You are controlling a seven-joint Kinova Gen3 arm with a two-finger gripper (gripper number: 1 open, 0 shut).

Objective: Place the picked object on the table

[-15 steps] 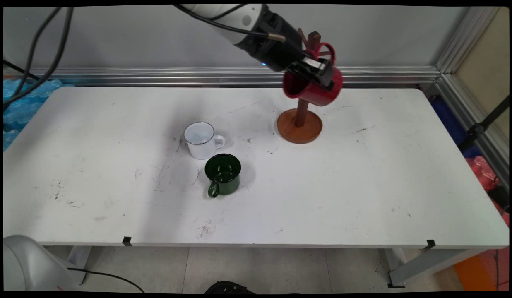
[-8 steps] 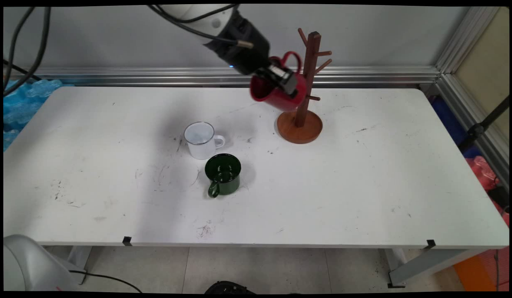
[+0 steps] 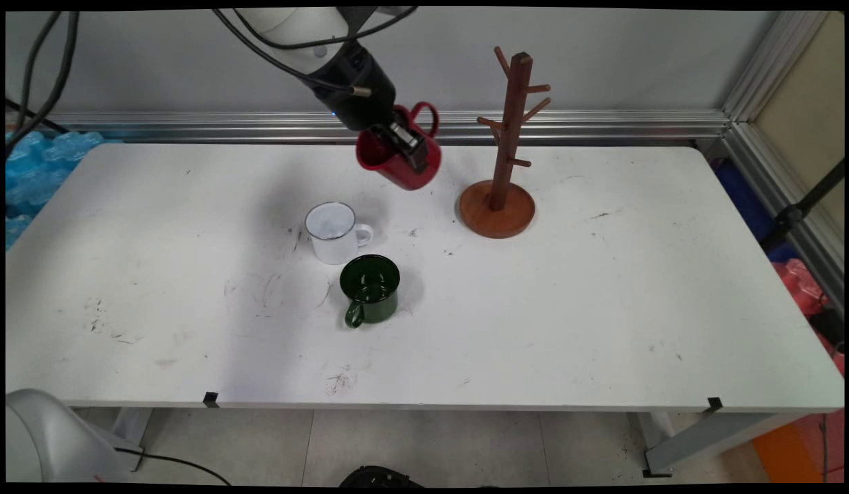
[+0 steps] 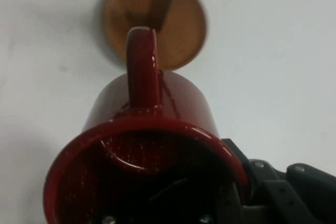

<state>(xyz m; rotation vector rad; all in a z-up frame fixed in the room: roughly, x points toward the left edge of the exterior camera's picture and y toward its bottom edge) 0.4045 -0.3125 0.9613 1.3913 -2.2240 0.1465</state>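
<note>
Above the far middle of the white desk [image 3: 602,309], the black hand [image 3: 401,145] is clenched on the rim of a red mug [image 3: 399,156] and holds it clear of the surface. The mug is tilted, its mouth turned to the left and toward the arm, its looped handle standing up on the far side. In the hand view the mug [image 4: 152,150] fills the lower part of the picture, the open mouth toward the camera and the handle rising from the top of its wall; one finger [image 4: 231,203] reaches inside the mouth and the black linkage lies outside the wall at the lower right, so the wall sits between the fingers.

To the right of the held mug, apart from it, a brown wooden mug tree [image 3: 504,147] stands upright on its round base on the desk, its short pegs bare. The hand view shows that round base [image 4: 181,30] beyond the mug's handle, blurred.

Nearer on the desk and somewhat left of the hand, a white mug [image 3: 333,232] stands upright with its handle pointing right. Just beside it, on the near right, a dark green mug [image 3: 369,289] stands upright with its handle toward the near left. Whether these two touch cannot be told. Both are well apart from the red mug.
</note>
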